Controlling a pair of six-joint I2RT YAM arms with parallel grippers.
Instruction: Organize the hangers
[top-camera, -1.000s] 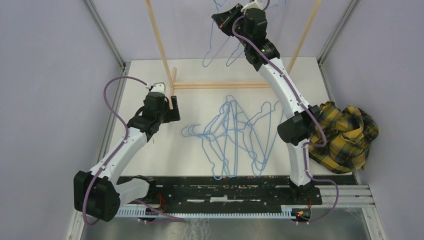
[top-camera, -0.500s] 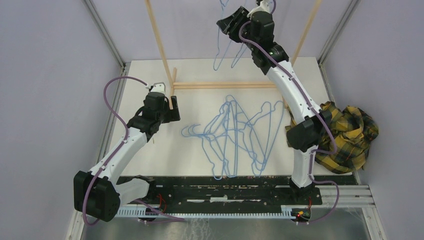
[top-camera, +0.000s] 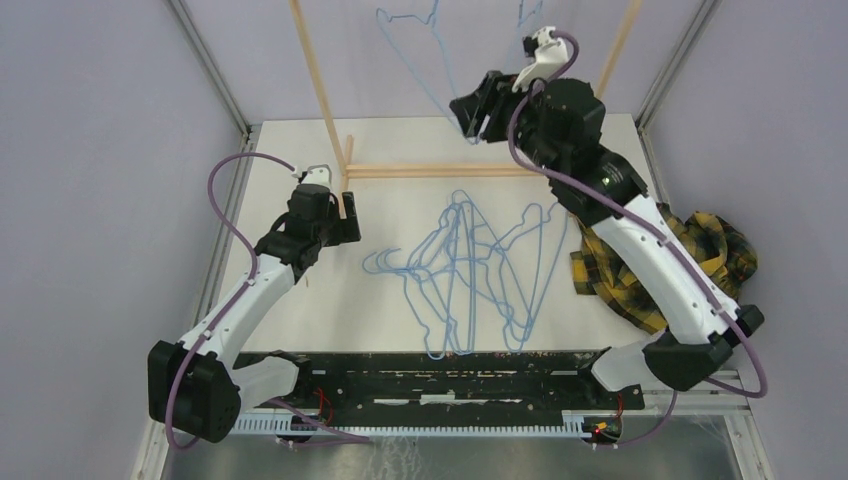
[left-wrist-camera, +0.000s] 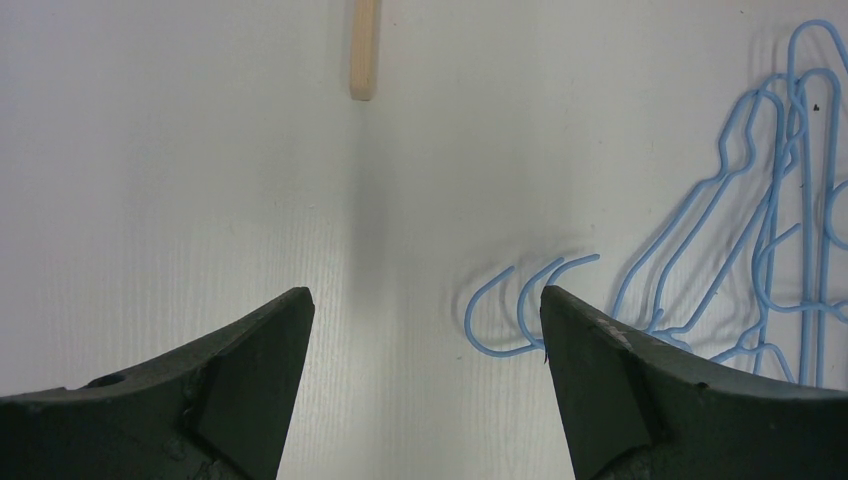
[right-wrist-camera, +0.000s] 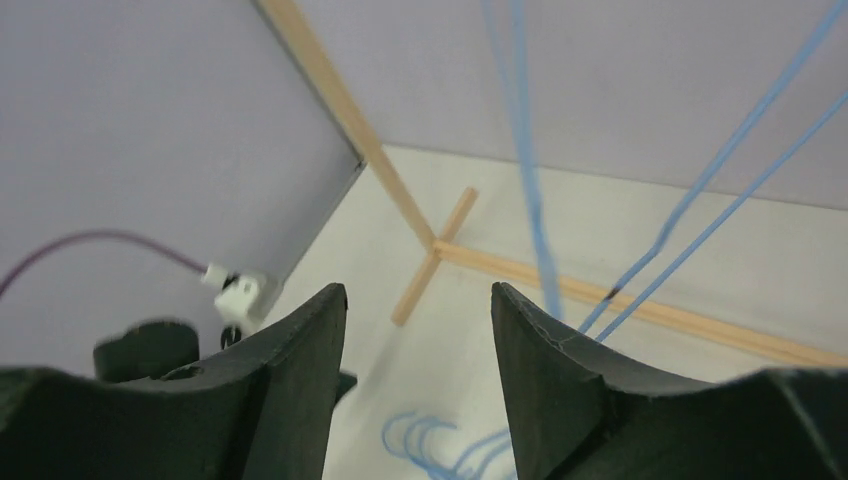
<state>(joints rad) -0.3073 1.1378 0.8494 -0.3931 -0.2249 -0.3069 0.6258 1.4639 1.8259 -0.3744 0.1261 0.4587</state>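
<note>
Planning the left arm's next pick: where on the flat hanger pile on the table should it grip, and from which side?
Probably one of the hooks, jutting from the pile's left side clear of the tangle. The hangers lie flat, so bring the open left end effector straight down from above.

My left gripper (left-wrist-camera: 425, 295) hangs over the white table (left-wrist-camera: 180, 150), its two dark fingers (left-wrist-camera: 230, 390) spread wide with bare tabletop and some blue hanger hooks showing in the gap. Off to my right the light-blue hangers (left-wrist-camera: 795, 200) lie flat on the table in an overlapping heap, their curved hooks bunched side by side and showing just beside the tip of my right finger. Ahead of me the cut end of a light wooden pole (left-wrist-camera: 365, 50) pokes in from the top edge, and a faint grey shadow runs down the table from it toward me.
</note>
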